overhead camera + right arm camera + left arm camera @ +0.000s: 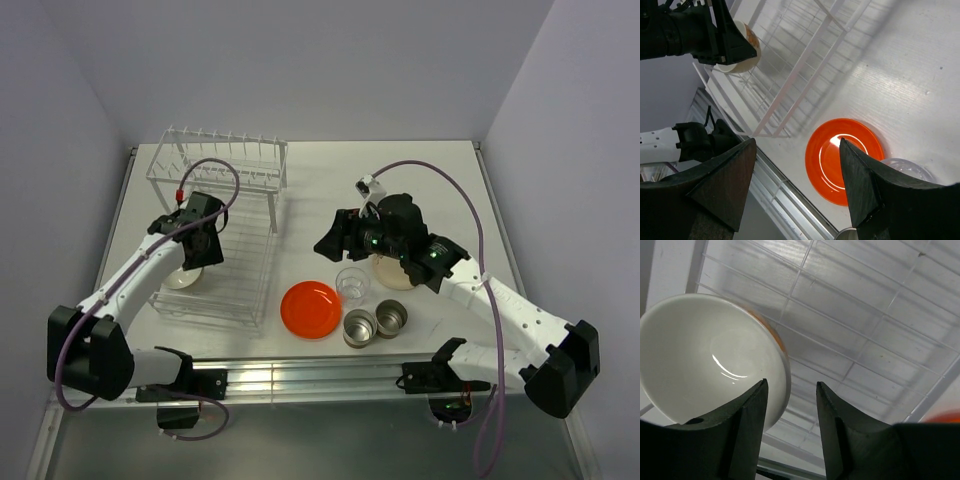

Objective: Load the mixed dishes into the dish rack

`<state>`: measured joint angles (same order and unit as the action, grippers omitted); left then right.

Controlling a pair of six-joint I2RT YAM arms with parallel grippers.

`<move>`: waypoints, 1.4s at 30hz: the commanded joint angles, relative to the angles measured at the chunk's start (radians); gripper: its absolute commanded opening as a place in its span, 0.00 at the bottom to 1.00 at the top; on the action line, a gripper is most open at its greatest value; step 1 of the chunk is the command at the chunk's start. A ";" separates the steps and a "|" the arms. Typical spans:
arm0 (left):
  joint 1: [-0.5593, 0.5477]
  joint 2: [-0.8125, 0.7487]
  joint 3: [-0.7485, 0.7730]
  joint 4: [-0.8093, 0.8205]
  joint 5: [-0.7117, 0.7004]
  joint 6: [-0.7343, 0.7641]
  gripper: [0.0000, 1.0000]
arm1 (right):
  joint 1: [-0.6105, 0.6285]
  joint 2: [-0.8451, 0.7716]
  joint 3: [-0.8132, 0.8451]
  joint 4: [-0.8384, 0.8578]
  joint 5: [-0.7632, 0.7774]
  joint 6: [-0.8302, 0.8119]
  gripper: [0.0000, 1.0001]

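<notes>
We are holding our left gripper [791, 383] parted astride the white-beige bowl's [705, 360] rim inside the dish rack [865, 340]; our right gripper [797, 141], spread wide, is hovering above the orange-red plate [825, 165]

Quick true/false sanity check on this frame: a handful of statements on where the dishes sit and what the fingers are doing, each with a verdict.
1. The white bowl sits inside the dish rack. True.
2. The orange plate is loaded in the rack. False: it lies flat on the table, beside the rack's near corner.
3. The two steel cups stand side by side on the table. True.
4. The right gripper has its fingers shut on the clear glass. False: the fingers are open and hold nothing; the glass stands on the table.
5. The left gripper has its fingers open over the rack. True.
</notes>
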<state>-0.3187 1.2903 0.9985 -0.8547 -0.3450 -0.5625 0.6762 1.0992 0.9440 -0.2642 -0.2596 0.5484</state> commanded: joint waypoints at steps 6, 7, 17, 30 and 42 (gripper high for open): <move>-0.005 0.101 0.014 0.029 0.057 -0.004 0.35 | -0.006 -0.022 -0.002 0.013 0.020 -0.033 0.75; -0.005 0.107 0.015 0.035 0.070 0.003 0.34 | -0.007 -0.022 -0.001 0.010 0.022 -0.038 0.75; 0.038 0.094 0.146 -0.006 0.127 0.038 0.00 | -0.003 0.040 0.096 -0.067 -0.029 -0.045 0.74; 0.109 -0.166 0.253 0.015 0.569 -0.095 0.00 | -0.006 0.061 0.420 -0.453 -0.055 0.041 0.73; 0.237 -0.473 -0.260 0.558 1.093 -0.440 0.00 | -0.010 0.008 0.527 -0.621 -0.046 -0.001 0.73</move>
<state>-0.1326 0.8974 0.8139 -0.6117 0.5209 -0.8494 0.6743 1.1507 1.4479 -0.8242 -0.3077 0.5747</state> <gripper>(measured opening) 0.057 0.729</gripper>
